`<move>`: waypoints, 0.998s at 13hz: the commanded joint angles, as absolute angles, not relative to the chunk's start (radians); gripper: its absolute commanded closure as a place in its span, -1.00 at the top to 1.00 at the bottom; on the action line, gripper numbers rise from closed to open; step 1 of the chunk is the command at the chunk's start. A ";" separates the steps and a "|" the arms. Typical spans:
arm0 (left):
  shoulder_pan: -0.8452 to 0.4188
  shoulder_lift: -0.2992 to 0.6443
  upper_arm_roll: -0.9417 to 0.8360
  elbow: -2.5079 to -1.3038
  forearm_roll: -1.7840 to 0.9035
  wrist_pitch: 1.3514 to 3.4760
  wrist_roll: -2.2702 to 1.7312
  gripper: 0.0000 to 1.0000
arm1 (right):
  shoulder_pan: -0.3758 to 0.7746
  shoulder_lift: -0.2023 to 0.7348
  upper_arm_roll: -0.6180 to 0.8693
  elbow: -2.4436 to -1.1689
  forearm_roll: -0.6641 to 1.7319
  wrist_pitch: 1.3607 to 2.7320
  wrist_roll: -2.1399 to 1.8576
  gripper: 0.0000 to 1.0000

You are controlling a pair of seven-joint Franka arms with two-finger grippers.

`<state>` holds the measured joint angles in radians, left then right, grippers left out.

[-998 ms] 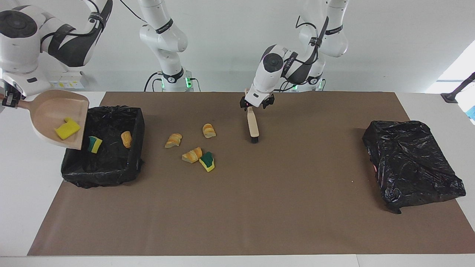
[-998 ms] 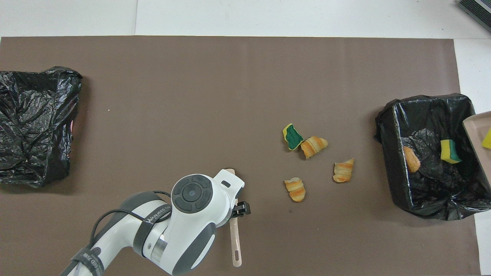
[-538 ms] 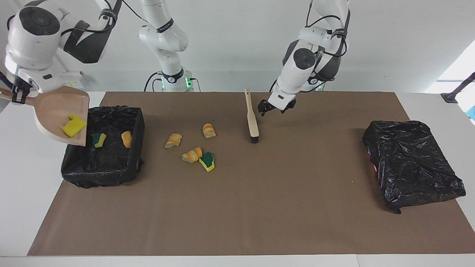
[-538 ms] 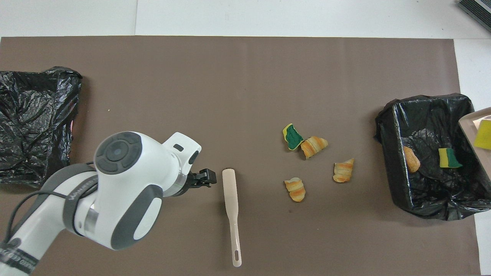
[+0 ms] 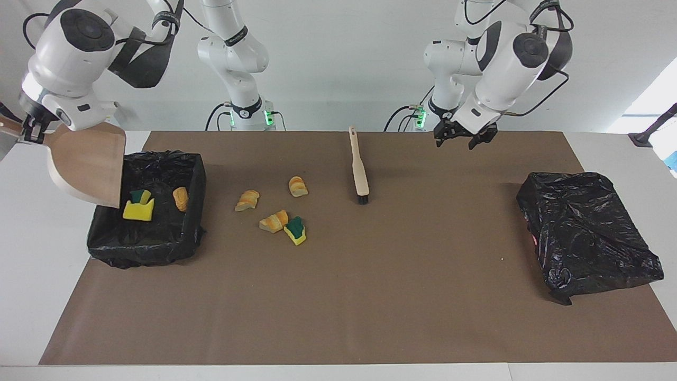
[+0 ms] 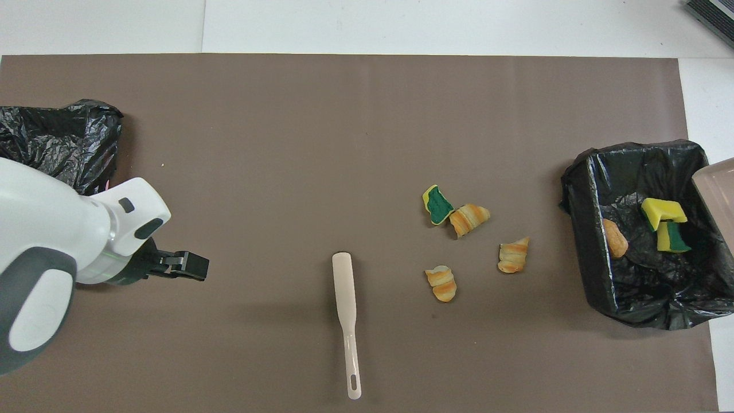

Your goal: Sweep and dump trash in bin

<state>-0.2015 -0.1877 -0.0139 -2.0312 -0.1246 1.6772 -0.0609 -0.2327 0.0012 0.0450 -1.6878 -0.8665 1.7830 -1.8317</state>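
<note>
Three orange-tan bread chunks [image 5: 247, 200] [image 6: 513, 255] and a green-backed sponge piece [image 5: 295, 230] [image 6: 438, 205] of the trash lie on the brown mat. The black-lined bin [image 5: 148, 248] [image 6: 579, 189] holds two sponge pieces [image 5: 138, 210] [image 6: 662, 209] and a bread chunk [image 5: 180, 198] [image 6: 615, 238]. My right gripper [image 5: 24, 136] is shut on the handle of the beige dustpan [image 5: 87, 164] [image 6: 717, 183], which tilts steeply over the bin. The brush [image 5: 360, 169] [image 6: 346, 298] lies alone on the mat. My left gripper [image 5: 465, 138] [image 6: 192, 265] hangs open over the mat, away from the brush.
A crumpled black bag [image 5: 587, 233] [image 6: 57, 137] lies at the left arm's end of the mat. The right arm's white base [image 5: 232, 63] stands by the table's edge at the robots' side. Bare mat stretches from the brush to the bag.
The left gripper has lifted off the brush handle and swung toward its own end of the table. The dustpan tipped steeper and the yellow sponge piece slid from it into the bin.
</note>
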 commanded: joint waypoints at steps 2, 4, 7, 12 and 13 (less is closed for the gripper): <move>-0.094 -0.183 -0.026 -1.923 -0.091 1.594 0.089 1.00 | -0.238 -0.026 0.051 -1.709 -0.688 1.741 -1.752 -1.00; -0.084 -0.169 -0.026 -1.814 -0.043 1.488 0.101 1.00 | -0.235 -0.028 0.054 -1.709 -0.557 1.700 -1.653 -1.00; -0.083 -0.164 -0.026 -1.741 -0.026 1.430 0.095 1.00 | -0.195 -0.046 0.074 -1.739 -0.414 1.684 -1.426 -1.00; -0.040 -0.167 -0.026 -1.766 -0.034 1.476 0.089 1.00 | -0.091 -0.037 0.081 -1.790 -0.295 1.697 -0.823 -1.00; -0.041 -0.164 -0.026 -1.761 -0.034 1.485 0.084 1.00 | -0.050 -0.022 0.081 -1.787 -0.273 1.703 -0.728 -1.00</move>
